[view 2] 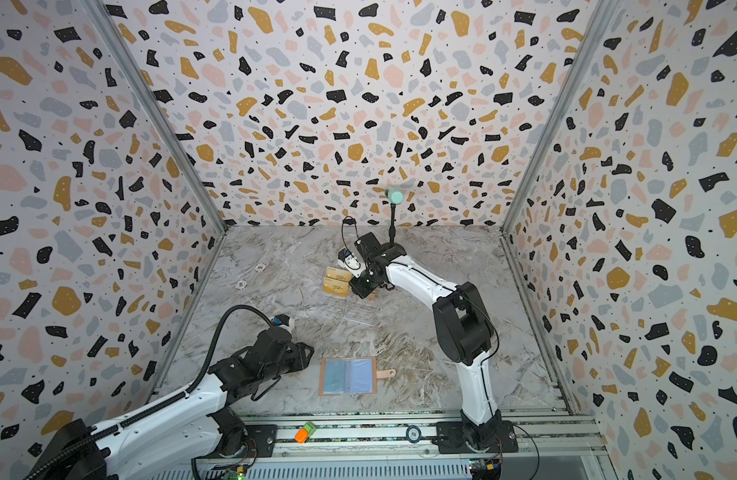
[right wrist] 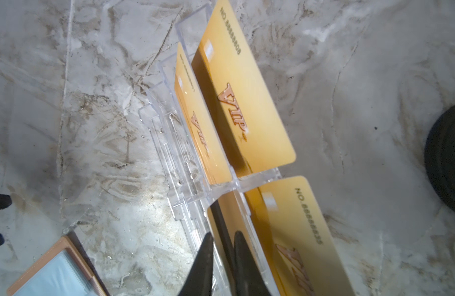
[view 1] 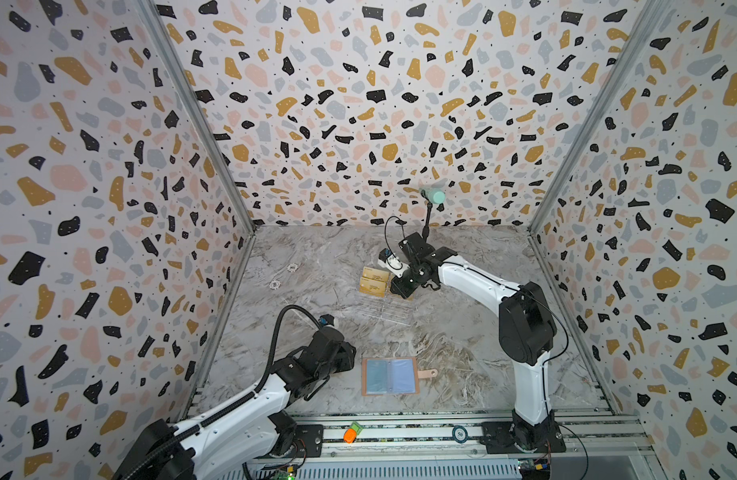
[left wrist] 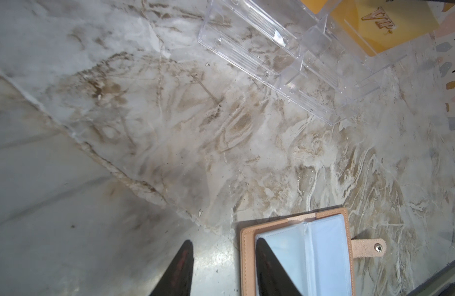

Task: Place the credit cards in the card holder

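The card holder [view 1: 390, 376] [view 2: 347, 376] lies open near the table's front, salmon-pink with clear sleeves and a snap tab. Several gold credit cards [view 1: 375, 280] [view 2: 337, 280] [right wrist: 241, 89] stand in a clear acrylic rack [view 1: 389, 309] [right wrist: 175, 143] further back. My right gripper [view 1: 400, 286] [right wrist: 223, 235] reaches down into the rack, its fingers closed in on the top edge of one gold card [right wrist: 227, 215]. My left gripper [view 1: 352, 353] [left wrist: 223, 241] hovers open at the holder's left edge [left wrist: 321, 256], one finger over the left sleeve, the other over bare table.
A mint-headed stand [view 1: 435, 195] rises behind the right arm. Two small round gear-like pieces [view 1: 292, 267] [view 1: 275, 284] lie at the left of the marble top. An orange-green object [view 1: 351, 432] and a chip [view 1: 460, 434] sit on the front rail. Patterned walls close three sides.
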You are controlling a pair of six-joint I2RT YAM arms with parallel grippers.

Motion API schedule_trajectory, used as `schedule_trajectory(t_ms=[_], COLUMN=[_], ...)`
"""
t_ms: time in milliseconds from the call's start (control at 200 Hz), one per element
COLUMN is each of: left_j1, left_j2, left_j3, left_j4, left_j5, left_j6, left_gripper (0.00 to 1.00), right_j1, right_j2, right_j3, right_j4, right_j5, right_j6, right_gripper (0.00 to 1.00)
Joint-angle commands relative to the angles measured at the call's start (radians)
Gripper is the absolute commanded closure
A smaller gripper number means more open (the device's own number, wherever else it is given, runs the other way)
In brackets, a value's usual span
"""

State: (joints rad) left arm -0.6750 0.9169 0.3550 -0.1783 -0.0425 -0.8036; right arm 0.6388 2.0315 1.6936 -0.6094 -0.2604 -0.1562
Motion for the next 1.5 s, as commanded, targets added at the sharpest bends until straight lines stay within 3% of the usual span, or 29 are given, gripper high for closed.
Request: schedule_trajectory(t_ms=[0, 200, 691, 976, 1336, 1497], left_j1=[0.005, 0.005, 0.005, 0.005, 0.005, 0.003], left_j2=[0.005, 0.005, 0.011, -0.004, -0.015, 0.009], left_j3=[-0.013, -0.010, 0.039, 0.076, 0.105, 0.079], left_j4=[0.027, 0.030, -0.011, -0.042, -0.069, -0.001], left_j5=[0.008, 0.009, 0.006, 0.009, -0.003, 0.021], left_j6=[0.012, 0.007, 0.009, -0.001, -0.037, -0.074], left_gripper=[0.57, 0.57, 0.57, 0.57, 0.59, 0.61], right_j1=[0.002, 0.002, 0.002, -0.002, -0.002, 0.000], right_j2=[-0.008, -0.035, -0.028, -0.072, -0.203, -0.312], right_j3=[0.010, -0.019, 0.020, 0.040, 0.035, -0.125], right_j4=[-0.037, -0.022, -0.026, -0.017, 0.014, 0.138], right_j5=[0.040, 0.058, 0.044, 0.027, -0.054, -0.139], right_j6=[-0.017, -0.029, -0.073, -0.085, 0.044, 0.175], right_gripper=[0.82, 0.83, 1.00, 1.00, 1.00, 1.00])
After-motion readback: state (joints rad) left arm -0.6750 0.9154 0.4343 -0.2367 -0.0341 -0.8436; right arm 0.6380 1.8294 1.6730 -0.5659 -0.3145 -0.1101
